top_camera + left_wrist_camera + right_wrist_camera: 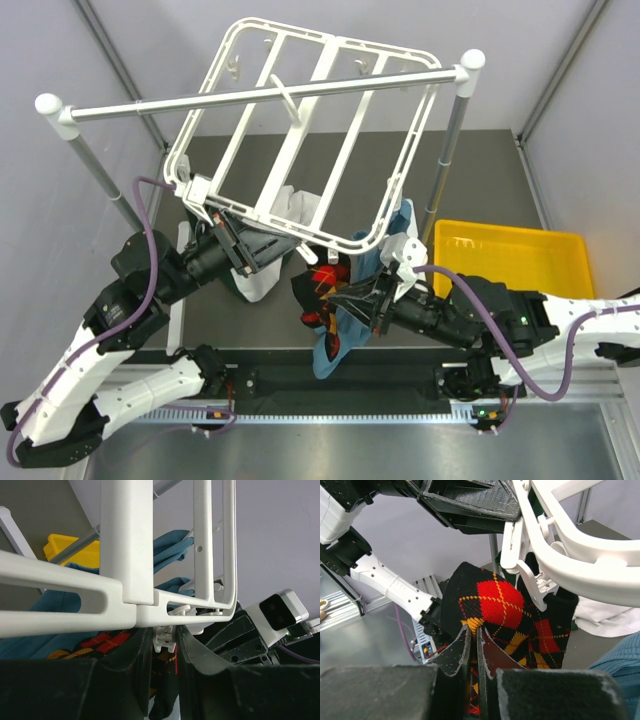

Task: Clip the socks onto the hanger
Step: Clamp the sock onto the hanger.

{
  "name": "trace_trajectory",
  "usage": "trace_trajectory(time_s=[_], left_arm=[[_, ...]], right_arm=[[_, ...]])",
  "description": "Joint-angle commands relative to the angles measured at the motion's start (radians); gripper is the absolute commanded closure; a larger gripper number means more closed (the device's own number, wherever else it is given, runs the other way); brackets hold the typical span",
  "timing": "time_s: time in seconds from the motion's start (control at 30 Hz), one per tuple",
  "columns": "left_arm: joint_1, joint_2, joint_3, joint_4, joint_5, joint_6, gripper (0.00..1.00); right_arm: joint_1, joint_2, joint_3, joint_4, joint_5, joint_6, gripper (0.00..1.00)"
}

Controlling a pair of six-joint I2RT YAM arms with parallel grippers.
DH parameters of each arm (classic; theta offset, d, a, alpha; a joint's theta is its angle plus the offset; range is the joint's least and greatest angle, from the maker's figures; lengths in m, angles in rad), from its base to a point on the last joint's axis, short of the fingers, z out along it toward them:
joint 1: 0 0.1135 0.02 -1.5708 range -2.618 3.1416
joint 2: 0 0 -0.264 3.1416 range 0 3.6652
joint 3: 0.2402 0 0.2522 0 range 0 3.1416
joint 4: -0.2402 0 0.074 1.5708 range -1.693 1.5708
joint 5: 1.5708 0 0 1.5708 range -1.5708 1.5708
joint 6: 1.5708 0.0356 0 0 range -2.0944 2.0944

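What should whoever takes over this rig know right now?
Left gripper: shut on a clip at the near edge of the hanger.
Right gripper: shut on a sock, raised to that edge beside a clip.
Done: no sock clearly clipped.
Left: seat this sock in a clip, release, then do the second sock, not clearly visible here.

White square hanger (296, 140) is hanging tilted, near rim lowest. One black argyle sock (500, 605), red and yellow diamonds, is hanging bunched just beneath a rim clip (527, 575).
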Motion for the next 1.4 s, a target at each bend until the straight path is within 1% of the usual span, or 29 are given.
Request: trace_trajectory(time_s=[0.0, 0.1, 0.2, 0.53, 0.77, 0.93, 1.37], left_arm=[[-0.002, -0.003, 0.000, 0.016, 0.036, -0.008, 1.00], [-0.001, -0.017, -0.027, 0.064, 0.066, -0.027, 1.00], [-0.002, -0.025, -0.037, 0.076, 0.076, -0.034, 1.00], [-0.001, -0.037, -0.035, 0.065, 0.081, -0.031, 1.00], [-0.002, -0.037, -0.035, 0.070, 0.084, -0.033, 1.00], [-0.002, -0.037, -0.031, 0.070, 0.075, -0.034, 1.00], [-0.001, -0.032, -0.026, 0.073, 0.078, -0.033, 1.00]], right_arm=[[-0.004, -0.012, 0.026, 0.052, 0.025, -0.018, 1.00], [-0.004, -0.001, 0.031, 0.054, 0.051, -0.020, 1.00], [-0.007, 0.000, 0.028, 0.062, 0.074, -0.023, 1.00], [-0.015, -0.024, 0.000, 0.102, 0.146, -0.027, 1.00], [-0.016, -0.003, 0.002, 0.094, 0.161, -0.024, 1.00], [-0.016, 0.017, 0.012, 0.072, 0.142, -0.029, 1.00], [-0.016, -0.001, -0.012, 0.095, 0.215, -0.034, 1.00]])
